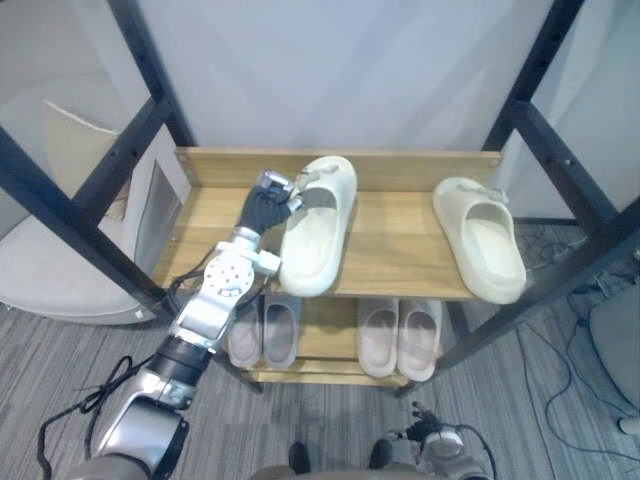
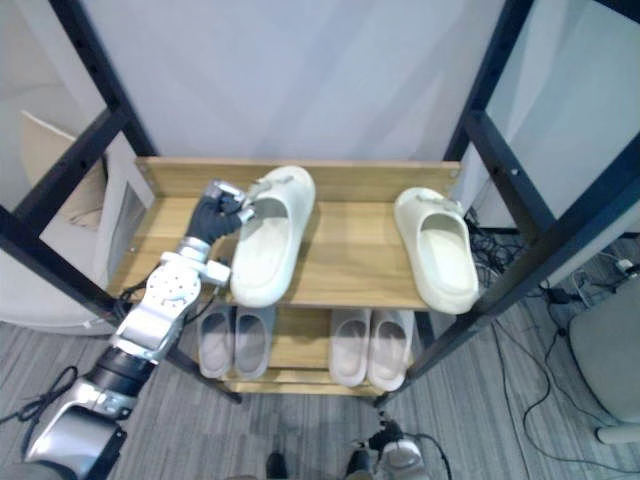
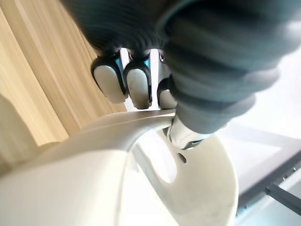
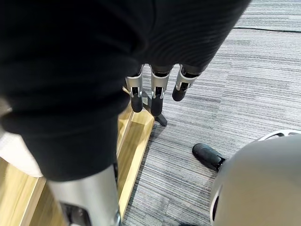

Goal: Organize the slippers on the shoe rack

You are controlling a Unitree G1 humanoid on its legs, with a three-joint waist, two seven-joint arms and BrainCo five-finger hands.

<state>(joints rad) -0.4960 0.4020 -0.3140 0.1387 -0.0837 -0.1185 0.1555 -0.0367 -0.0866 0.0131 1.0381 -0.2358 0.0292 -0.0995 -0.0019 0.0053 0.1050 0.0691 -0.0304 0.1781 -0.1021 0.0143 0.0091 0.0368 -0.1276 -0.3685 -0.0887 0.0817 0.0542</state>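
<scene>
The shoe rack [image 1: 400, 165] stands before you with two wooden shelves. On the lower shelf two greyish pairs [image 1: 265, 330] [image 1: 400, 340] already sit side by side. The work is on the top shelf [image 1: 390, 255], where the two cream slippers lie well apart. The left slipper [image 1: 310, 250] is at the middle-left, with its near end hanging just over the shelf's near edge. The right slipper [image 1: 480, 240] is towards the right end. Their near ends splay away from each other.

Your left hand [image 1: 265, 208] has the left slipper by its strap [image 1: 318, 195] at the far end. In the left wrist view the fingers [image 3: 138, 87] are curled over the strap's rim and the thumb is tucked under it, so it is a pinch on the strap, not a grip round the sole. Your right hand [image 4: 157, 94] hangs low by the rack's near foot over the carpet, its fingers relaxed and holding nothing.

The step looks to be bringing this slipper over to its mate.

- **Lift:** Raise the strap end only a little. With so narrow a hold at one end, the soft sole will probably sag or swing if you raise it high.
- **Slide:** Draw it right along the wood and push it far enough back that the near end no longer overhangs.
- **Turn:** Rotate the wrist so it lies parallel with the right slipper, and stop just beside that one without knocking it.
- **Release:** Let go only once the sole lies flat.
</scene>
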